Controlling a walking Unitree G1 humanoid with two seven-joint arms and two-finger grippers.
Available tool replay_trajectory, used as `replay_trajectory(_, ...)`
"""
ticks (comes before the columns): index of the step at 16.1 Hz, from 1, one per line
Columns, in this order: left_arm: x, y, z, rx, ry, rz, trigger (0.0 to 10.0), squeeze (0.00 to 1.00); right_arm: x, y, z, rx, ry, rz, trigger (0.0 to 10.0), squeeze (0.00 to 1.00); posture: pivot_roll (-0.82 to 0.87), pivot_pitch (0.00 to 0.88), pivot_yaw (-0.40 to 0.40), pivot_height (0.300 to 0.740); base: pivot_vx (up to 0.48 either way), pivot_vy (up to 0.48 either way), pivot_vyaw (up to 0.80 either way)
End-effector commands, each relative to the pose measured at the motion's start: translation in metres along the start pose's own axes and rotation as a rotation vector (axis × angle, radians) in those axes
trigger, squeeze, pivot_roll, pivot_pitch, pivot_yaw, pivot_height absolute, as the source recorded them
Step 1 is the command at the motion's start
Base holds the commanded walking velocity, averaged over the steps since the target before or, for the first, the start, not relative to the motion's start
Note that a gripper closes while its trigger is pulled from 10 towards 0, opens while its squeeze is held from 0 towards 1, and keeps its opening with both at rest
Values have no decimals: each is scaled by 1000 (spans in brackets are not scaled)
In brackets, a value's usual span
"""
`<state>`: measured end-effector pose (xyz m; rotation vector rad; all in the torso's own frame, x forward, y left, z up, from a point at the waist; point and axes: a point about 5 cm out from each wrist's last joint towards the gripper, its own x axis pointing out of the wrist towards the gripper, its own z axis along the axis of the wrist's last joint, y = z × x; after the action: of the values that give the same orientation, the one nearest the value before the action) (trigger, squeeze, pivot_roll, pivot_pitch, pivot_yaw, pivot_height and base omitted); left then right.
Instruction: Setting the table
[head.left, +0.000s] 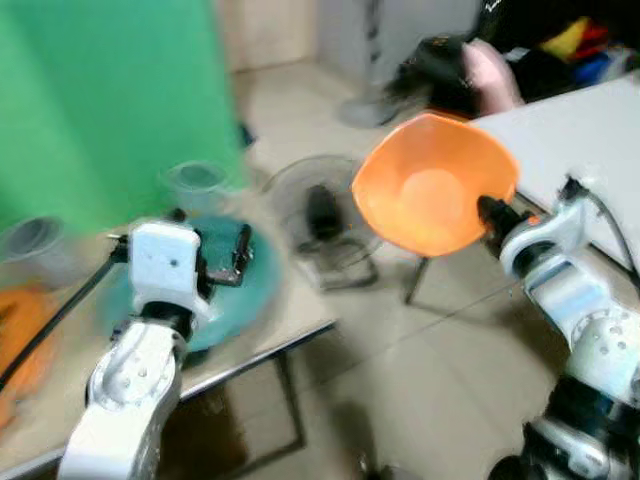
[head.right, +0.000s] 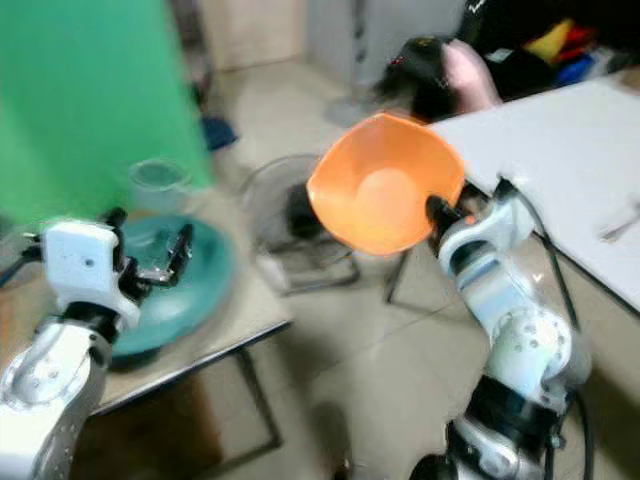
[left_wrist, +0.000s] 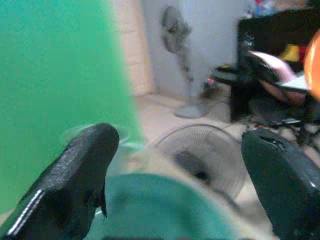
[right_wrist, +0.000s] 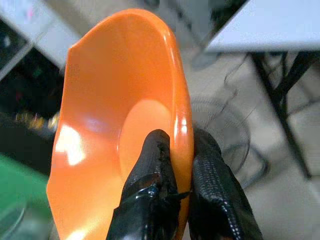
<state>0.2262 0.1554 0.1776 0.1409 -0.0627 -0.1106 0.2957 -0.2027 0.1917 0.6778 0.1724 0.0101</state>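
Left eye view: mid-frame, our right gripper (head.left: 487, 210) pinches the orange bowl (head.left: 432, 185) by its rim for carrying; our left gripper (head.left: 222, 256), jaws wide and empty, hovers over the teal plate (head.left: 228, 305).

orange bowl (right_wrist: 100, 130): glossy smooth plastic; teal plate (head.right: 190, 285): smooth; tool fingers (right_wrist: 150, 200): rough black

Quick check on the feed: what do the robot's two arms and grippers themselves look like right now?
Both arms are silver-white with rounded joint housings. The left arm ends in a boxy white wrist block, a black cable trailing from it. The right arm has a thin black cable looping near its wrist. The left gripper and right gripper each have two long black textured fingers.
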Motion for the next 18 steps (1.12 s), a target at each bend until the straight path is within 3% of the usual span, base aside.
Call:
replay_trajectory(1, 1, 0, 3, 11, -13, -9, 10000, 0, -1, 2, 3, 6, -24, 5, 10000, 0, -83, 9, 37, 740, 274, 0, -775)
replay_trajectory(8, 2, -6, 6, -18, -22, -45, 10000, 0, -4, -2, 1, 5, -17, -13, 10000, 0, -88, 16, 42, 740, 38, 0, -775)
replay_trajectory(10, 3, -5, 5, 9, -12, -51, 10000, 0, -5, -3, -1, 6, -12, -20, 10000, 0, -89, 16, 42, 740, 0, 0, -775)
replay_trajectory(13, 7, 3, 3, -5, -11, -3, 10000, 0, -7, -3, -8, -2, -7, -56, 10000, 0, -98, 16, 47, 740, 0, 0, -775)
replay_trajectory(15, 7, 7, 4, -44, -14, 27, 10000, 0, -7, 2, -8, -27, -6, -45, 10000, 0, -103, 17, 41, 740, 0, 0, -775)
replay_trajectory(18, 3, 12, -1, -36, 7, 68, 10000, 0, -6, 5, -10, -22, 1, -16, 10000, 0, -103, 18, 28, 740, 279, 0, -775)
